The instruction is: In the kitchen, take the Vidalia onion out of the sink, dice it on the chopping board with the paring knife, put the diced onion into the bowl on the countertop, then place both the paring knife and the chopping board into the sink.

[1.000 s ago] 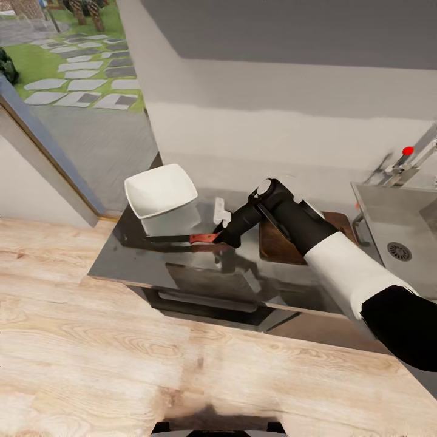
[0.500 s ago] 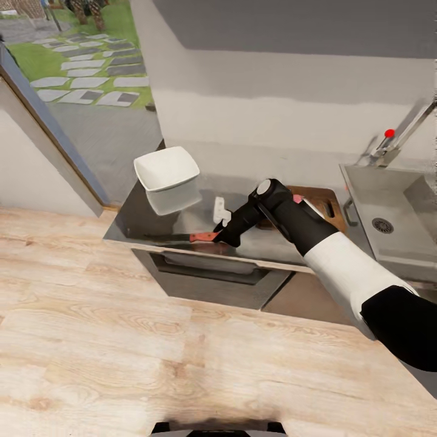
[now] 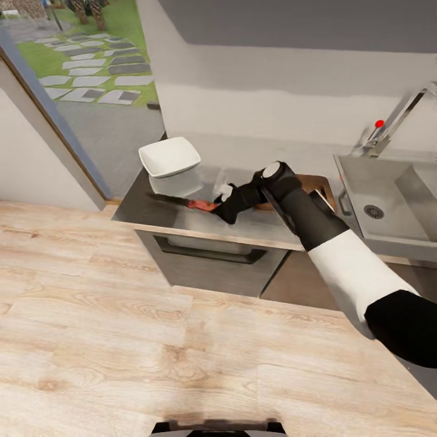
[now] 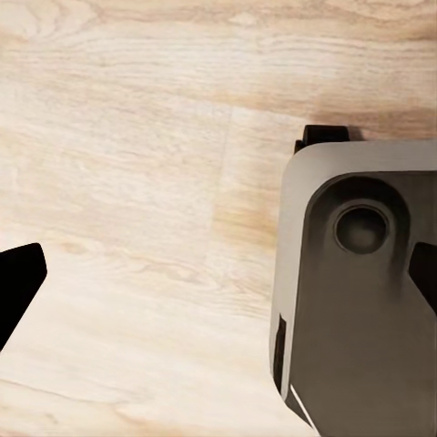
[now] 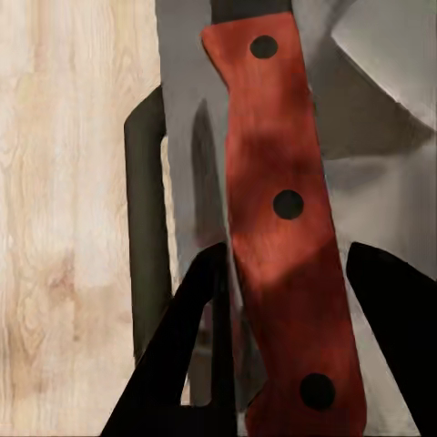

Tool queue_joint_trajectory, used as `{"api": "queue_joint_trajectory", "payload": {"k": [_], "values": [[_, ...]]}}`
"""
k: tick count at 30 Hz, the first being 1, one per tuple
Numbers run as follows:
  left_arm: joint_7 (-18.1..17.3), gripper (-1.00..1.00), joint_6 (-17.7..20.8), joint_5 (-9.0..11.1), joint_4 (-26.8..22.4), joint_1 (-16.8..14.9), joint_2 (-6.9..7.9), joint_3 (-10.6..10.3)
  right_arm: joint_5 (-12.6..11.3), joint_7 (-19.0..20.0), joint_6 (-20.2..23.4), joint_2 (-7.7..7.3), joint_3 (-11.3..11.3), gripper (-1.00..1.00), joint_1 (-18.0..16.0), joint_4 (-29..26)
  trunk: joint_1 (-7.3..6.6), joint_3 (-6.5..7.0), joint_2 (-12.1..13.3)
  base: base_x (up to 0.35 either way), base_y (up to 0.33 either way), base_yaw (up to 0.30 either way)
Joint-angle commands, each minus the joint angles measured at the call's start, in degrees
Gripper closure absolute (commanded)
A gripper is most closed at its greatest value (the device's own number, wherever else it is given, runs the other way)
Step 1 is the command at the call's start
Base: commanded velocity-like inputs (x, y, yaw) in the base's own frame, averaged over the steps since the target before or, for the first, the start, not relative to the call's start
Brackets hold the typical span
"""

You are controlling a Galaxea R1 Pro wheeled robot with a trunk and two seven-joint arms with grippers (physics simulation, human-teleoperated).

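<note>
My right gripper (image 3: 218,209) is shut on the paring knife (image 3: 182,201), gripping its red-orange handle (image 5: 287,205) between black fingers (image 5: 187,355). The dark blade points left, low over the grey countertop (image 3: 176,220). The white square bowl (image 3: 169,156) stands at the counter's back left corner, just beyond the blade. The brown chopping board (image 3: 312,184) lies behind my right forearm, mostly covered. The steel sink (image 3: 388,182), with its faucet (image 3: 400,118) and red knob (image 3: 379,123), is at the right. My left gripper (image 4: 218,282) hangs open over the wooden floor.
A dark oven front (image 3: 212,258) sits below the counter. The wood floor (image 3: 121,340) spreads in front. A glass door (image 3: 67,91) at the left looks onto a garden path. My own grey base (image 4: 364,291) is in the left wrist view.
The camera has pulled back, so the counter looks smaller and farther. My right arm has stretched forward, still holding the knife, whose blade now lies closer to the bowl.
</note>
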Motion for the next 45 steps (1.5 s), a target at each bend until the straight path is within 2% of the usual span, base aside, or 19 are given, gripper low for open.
{"api": "queue_joint_trajectory", "payload": {"k": [1, 3, 7, 10, 13, 14, 16, 17, 20, 23, 24, 25, 26, 32, 34, 36, 38, 41, 45], "values": [[0.05, -1.0, -0.38, 0.44, 0.23, -0.08, -0.01, -0.51, 0.31, -1.14, 1.83, -0.02, -0.93, 1.0, -0.03, -1.9, 0.02, -0.06, -0.05, -0.009, 0.0, 0.0], [0.01, -1.0, -0.38, 0.44, 0.22, -0.08, -0.04, -0.51, 0.32, -5.41, 5.9, -0.14, -3.09, 1.0, -0.03, -7.38, 0.02, -0.06, -0.05, -0.004, 0.0, 0.0], [-0.02, -1.0, -0.38, 0.44, 0.24, -0.08, -0.07, -0.51, 0.32, -10.17, 9.19, -0.11, -3.59, 1.0, -0.03, -10.45, 0.02, -0.06, -0.05, 0.0, 0.0, 0.0], [-0.03, -1.0, -0.38, 0.44, 0.21, -0.08, -0.08, -0.51, 0.32, -16.47, 11.44, -0.09, -3.7, 1.0, -0.03, -12.9, 0.02, -0.06, -0.05, 0.0, 0.0, 0.0], [-0.04, -1.0, -0.38, 0.44, 0.19, -0.08, -0.08, -0.51, 0.54, -26.17, 15.04, 0.01, -3.66, 1.0, -0.03, -14.6, 0.02, -0.06, -0.05, 0.0, 0.0, 0.0], [-0.04, -1.0, -0.38, 0.44, 0.19, -0.08, -0.08, -0.51, 0.74, -28.0, 15.67, 0.03, -3.59, 1.0, -0.03, -14.75, 0.02, -0.06, -0.05, 0.0, 0.0, 0.0], [-0.04, -1.0, -0.38, 0.44, 0.19, -0.08, -0.08, -0.52, 2.18, -35.16, 17.97, 0.06, -3.31, 1.0, -0.03, -15.09, 0.02, -0.06, -0.05, 0.0, 0.0, 0.0], [-0.04, -1.0, -0.38, 0.39, 0.19, -0.08, -0.11, -0.52, 6.39, -42.46, 20.31, 0.08, -2.58, 1.0, -0.03, -15.26, 0.02, -0.06, -0.05, 0.0, 0.0, 0.0], [-0.04, -1.0, -0.38, 0.37, 0.19, -0.08, -0.15, -0.52, 10.54, -44.39, 20.93, 0.11, -2.34, 1.0, -0.03, -15.3, 0.02, -0.06, -0.05, 0.0, 0.0, 0.0], [-0.04, -1.0, -0.4, 0.36, 0.19, -0.08, -0.16, -0.52, 19.06, -45.42, 21.41, 0.16, -2.22, 1.0, -0.03, -15.32, 0.02, -0.06, -0.05, 0.0, 0.0, 0.0], [-0.04, -1.0, -0.39, 0.36, 0.19, -0.08, -0.16, -0.52, 20.67, -45.48, 21.46, 0.18, -2.21, 1.0, -0.03, -15.32, 0.02, -0.06, -0.05, 0.0, 0.0, 0.0], [-0.04, -1.0, -0.42, 0.35, 0.19, -0.08, -0.17, -0.52, 23.69, -45.56, 21.56, 0.33, -2.2, 1.0, -0.03, -15.32, 0.02, -0.06, -0.05, 0.0, 0.0, 0.0], [-0.04, -1.0, -0.45, 0.35, 0.19, -0.08, -0.33, -0.52, 28.78, -45.61, 21.75, 1.44, -2.19, 1.0, 0.02, -15.33, 0.02, -0.02, -0.05, 0.0, 0.0, 0.0], [-0.04, -1.0, -0.46, 0.35, 0.19, -0.08, -0.57, -0.52, 32.37, -45.76, 22.06, 2.32, -2.18, 1.0, 1.85, -15.33, 0.02, 0.43, -0.05, 0.0, 0.0, 0.0], [-0.04, -1.0, -0.47, 0.35, 0.19, -0.08, -0.59, -0.52, 35.53, -46.22, 22.08, 2.41, -2.19, 1.0, 3.87, -15.31, 0.02, 0.61, -0.05, 0.0, 0.0, 0.0], [-0.04, -1.0, -0.48, 0.35, 0.19, -0.08, -0.6, -0.52, 40.12, -46.82, 22.02, 2.44, -2.2, 1.0, 5.86, -15.25, 0.02, 0.79, -0.05, 0.0, 0.0, 0.0], [-0.04, -1.0, -0.49, 0.35, 0.19, -0.08, -0.62, -0.52, 42.79, -47.07, 21.99, 2.45, -2.23, 1.0, 7.65, -15.24, 0.02, 0.97, -0.05, 0.0, 0.0, 0.0], [-0.04, -1.0, -0.53, 0.35, 0.16, -0.08, -0.69, -0.52, 45.03, -47.62, 22.01, 2.46, -2.26, 1.0, 10.41, -15.24, 0.02, 1.24, -0.05, 0.0, 0.0, 0.0], [-0.04, -1.0, -0.53, 0.34, 0.18, -0.08, -0.72, -0.52, 45.9, -50.22, 22.03, 2.46, -2.26, 1.0, 12.6, -15.24, 0.02, 1.61, -0.05, 0.0, 0.0, 0.0]]}}
